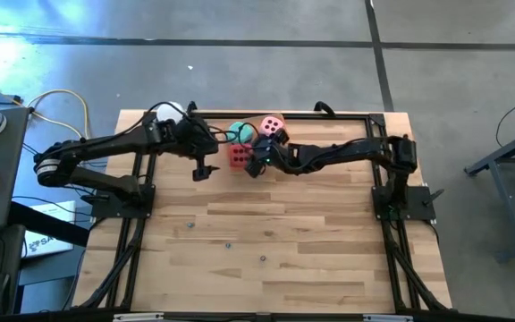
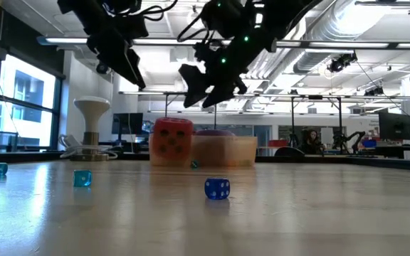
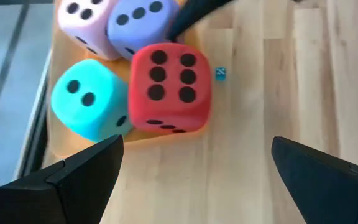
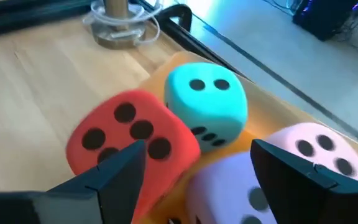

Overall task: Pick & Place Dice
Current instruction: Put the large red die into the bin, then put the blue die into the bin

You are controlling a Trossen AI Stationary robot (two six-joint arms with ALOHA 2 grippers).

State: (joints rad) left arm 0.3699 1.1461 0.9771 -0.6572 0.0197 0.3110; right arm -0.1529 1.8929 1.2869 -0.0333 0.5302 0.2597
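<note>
Overhead, both dark arms reaching inward toward the table's far edge, left gripper spread wide and empty beside the soft red six-pip cube, right gripper parted above the purple cube, clutching nothing, teal cube and pink cube clustered behind

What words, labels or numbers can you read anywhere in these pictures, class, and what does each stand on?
No word, label or number can be read.
Box left of the table: dark print, too small and blurred to read.
Red die, teal die, pink die, purple die: dark pips only, no writing.
</note>
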